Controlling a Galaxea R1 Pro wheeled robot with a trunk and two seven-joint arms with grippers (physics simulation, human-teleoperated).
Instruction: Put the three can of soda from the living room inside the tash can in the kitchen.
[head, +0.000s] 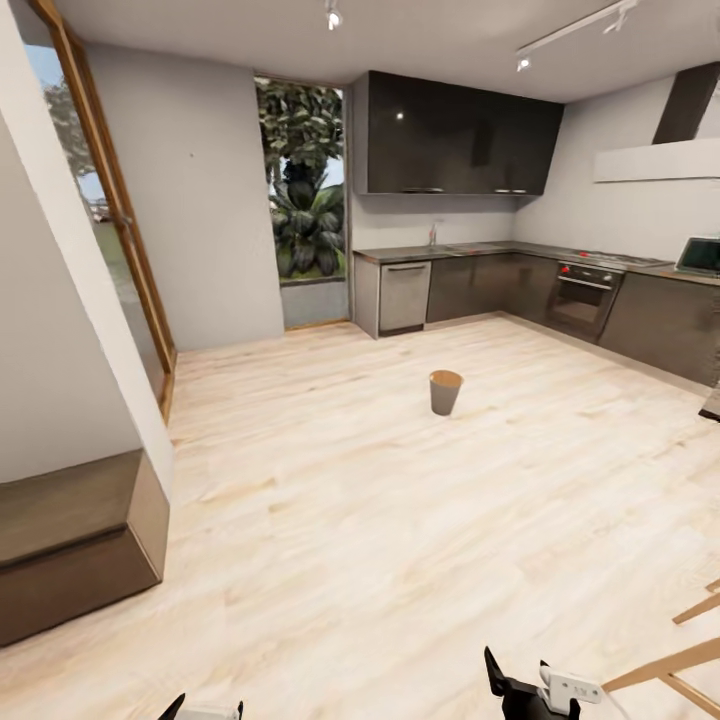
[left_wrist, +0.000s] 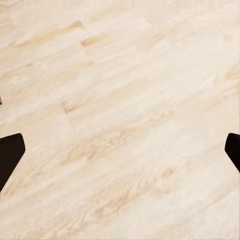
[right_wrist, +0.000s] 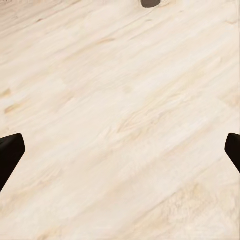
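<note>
No legible writing or brand marks appear on any surface. One tash can (head: 445, 391) stands upright on the pale wood floor (head: 380, 520) at frame centre in the head view, well apart from the dark cabinets (head: 470, 285) at upper right. One oven (head: 583, 296) and one dishwasher (head: 404, 296) are fitted there. The left gripper (left_wrist: 120, 155) and right gripper (right_wrist: 120, 155) each have their fingers spread wide, holding nothing.

no text, label, brand or number can be read anywhere in these pictures.
</note>
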